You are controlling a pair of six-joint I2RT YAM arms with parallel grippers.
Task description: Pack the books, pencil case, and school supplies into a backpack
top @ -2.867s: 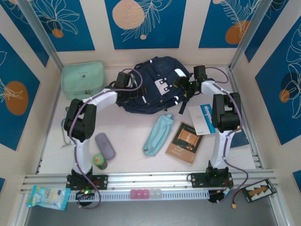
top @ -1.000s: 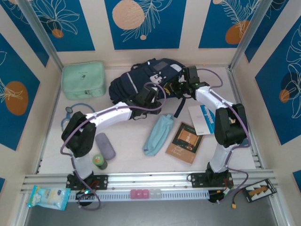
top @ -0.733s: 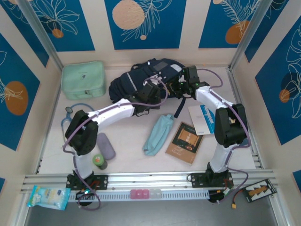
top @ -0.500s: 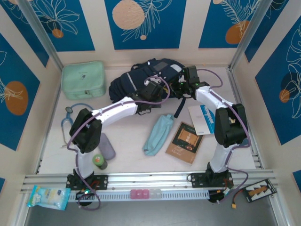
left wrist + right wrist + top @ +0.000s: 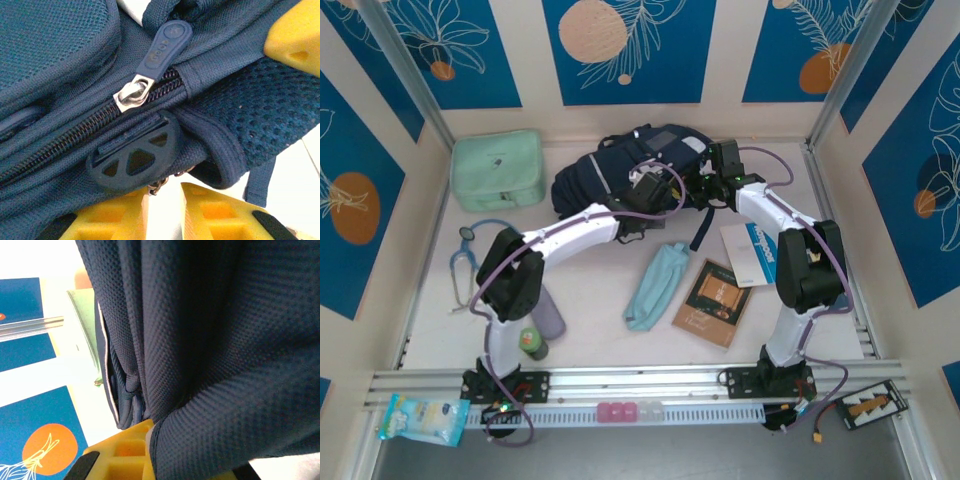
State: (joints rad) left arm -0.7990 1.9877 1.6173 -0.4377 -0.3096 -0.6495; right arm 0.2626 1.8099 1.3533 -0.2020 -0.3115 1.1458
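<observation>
The navy backpack (image 5: 610,165) lies at the back of the table, its right side pulled up. My right gripper (image 5: 705,190) is shut on a fold of its fabric (image 5: 200,340), with a yellow finger (image 5: 125,450) under the cloth. My left gripper (image 5: 655,192) presses against the bag's front. Its yellow fingers (image 5: 115,220) stand a narrow gap apart (image 5: 165,212) below a plastic buckle (image 5: 132,160); a small metal link hangs at their tips. The zipper pull (image 5: 165,47) lies above. The light-blue pencil case (image 5: 655,285) and brown book (image 5: 712,302) lie on the table in front. The purple case (image 5: 552,318) sits partly under the left arm.
A mint-green bag (image 5: 497,168) stands at the back left, with a stethoscope (image 5: 465,262) in front of it. A green bottle (image 5: 531,343) is near the left arm's base. A white and blue booklet (image 5: 752,252) lies by the right arm. Walls close in on three sides.
The left arm has swung right along the backpack's front towards the right gripper, and its jaws have narrowed. The right gripper keeps its hold on the raised backpack.
</observation>
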